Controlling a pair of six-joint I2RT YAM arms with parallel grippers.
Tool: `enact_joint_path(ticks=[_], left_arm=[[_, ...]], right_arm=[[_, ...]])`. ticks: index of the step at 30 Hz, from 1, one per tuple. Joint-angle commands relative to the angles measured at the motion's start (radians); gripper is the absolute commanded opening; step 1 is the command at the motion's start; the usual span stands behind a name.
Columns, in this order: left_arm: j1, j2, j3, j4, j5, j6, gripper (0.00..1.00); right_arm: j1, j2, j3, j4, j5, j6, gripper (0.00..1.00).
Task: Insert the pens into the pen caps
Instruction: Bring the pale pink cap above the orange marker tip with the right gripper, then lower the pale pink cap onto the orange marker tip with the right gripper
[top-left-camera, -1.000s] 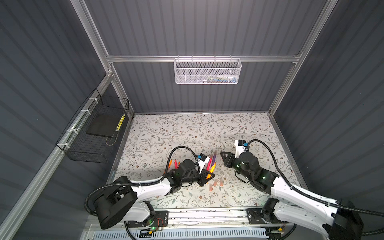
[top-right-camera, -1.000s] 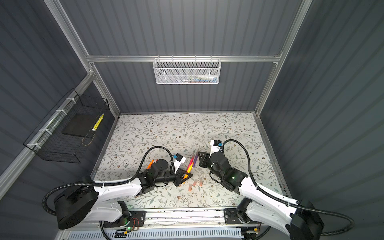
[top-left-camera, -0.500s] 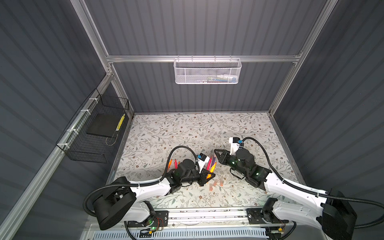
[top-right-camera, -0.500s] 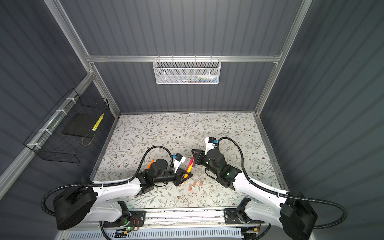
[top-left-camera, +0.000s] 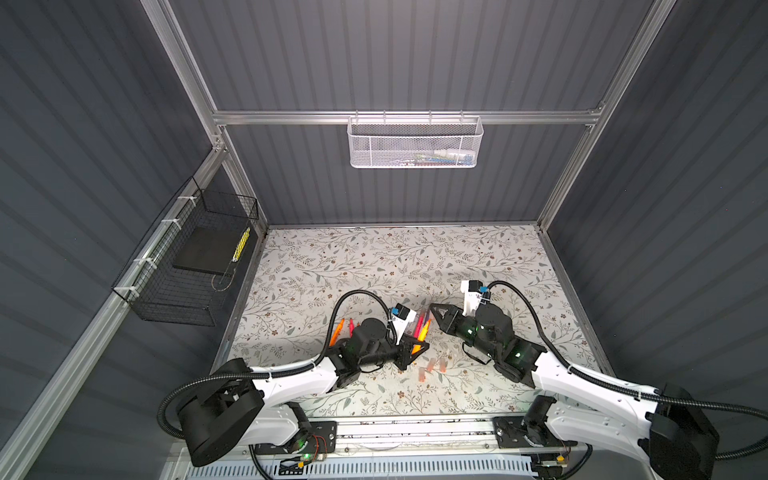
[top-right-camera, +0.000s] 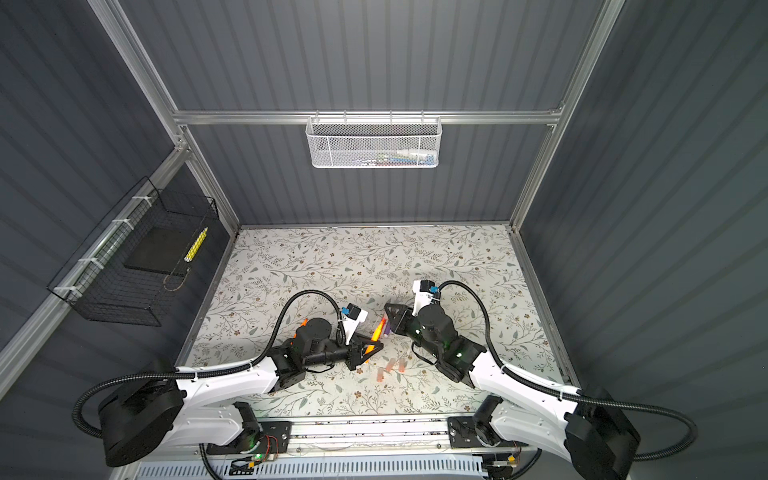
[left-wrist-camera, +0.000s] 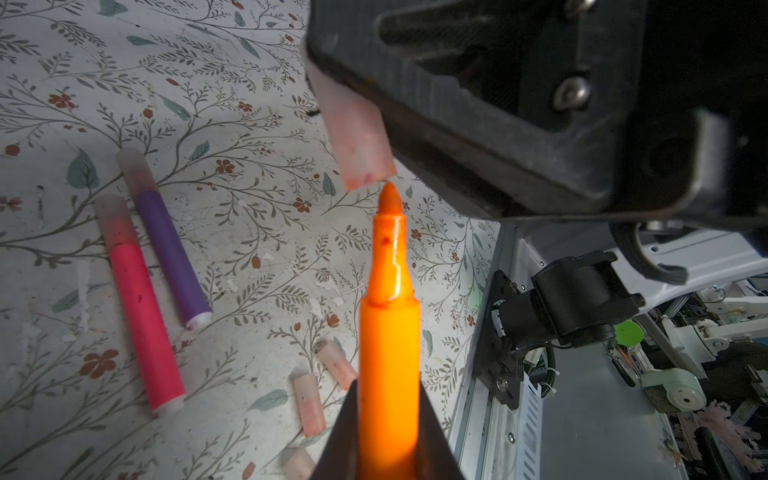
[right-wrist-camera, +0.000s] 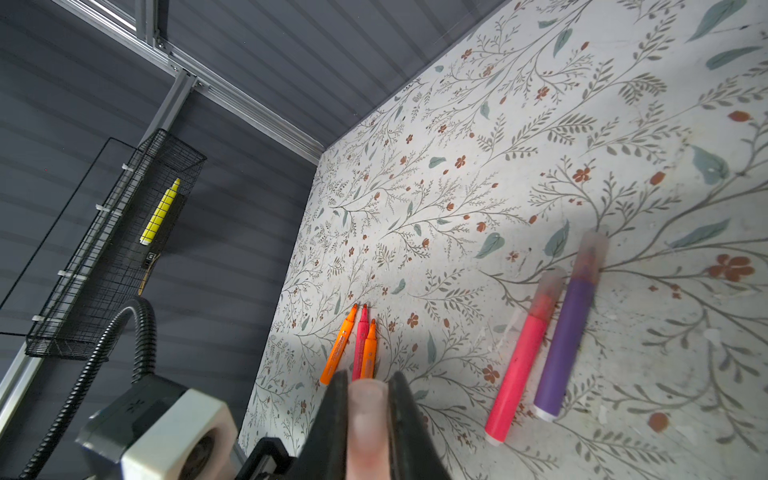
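My left gripper (left-wrist-camera: 388, 390) is shut on an orange pen (left-wrist-camera: 388, 332) whose bare tip points at the mouth of a pale pen cap (left-wrist-camera: 359, 137). That cap (right-wrist-camera: 368, 419) sits between the shut jaws of my right gripper (right-wrist-camera: 368, 380). Pen tip and cap mouth almost touch. In both top views the grippers (top-left-camera: 417, 347) (top-left-camera: 436, 311) meet above the mat's front middle. A pink pen (right-wrist-camera: 519, 357) and a purple pen (right-wrist-camera: 569, 332) lie capped side by side. Three uncapped pens (right-wrist-camera: 353, 340) lie further left. Loose caps (left-wrist-camera: 309, 405) (top-left-camera: 432, 365) rest near the front edge.
A white mesh basket (top-left-camera: 415, 143) hangs on the back wall. A black wire basket (top-left-camera: 187, 266) on the left wall holds a yellow stick (top-left-camera: 241, 243). The metal rail (top-left-camera: 415, 428) runs along the mat's front edge.
My right gripper has swung left with the cap, up to the tip of the orange pen. The left arm has risen slightly.
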Motion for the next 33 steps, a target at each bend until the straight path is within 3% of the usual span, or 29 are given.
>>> enact_joint_path(ticks=[1,21,33], left_arm=[[-0.007,0.01,-0.006,0.014,-0.009,0.005,0.0],[-0.007,0.009,-0.011,0.021,-0.026,0.002,0.0],[-0.007,-0.077,-0.07,0.046,-0.116,-0.046,0.0]], right_arm=[[0.005,-0.026,-0.004,0.013,0.002,-0.005,0.0],[0.053,0.025,-0.012,0.054,-0.001,0.015,0.0],[0.107,0.077,-0.051,0.133,0.032,0.03,0.0]])
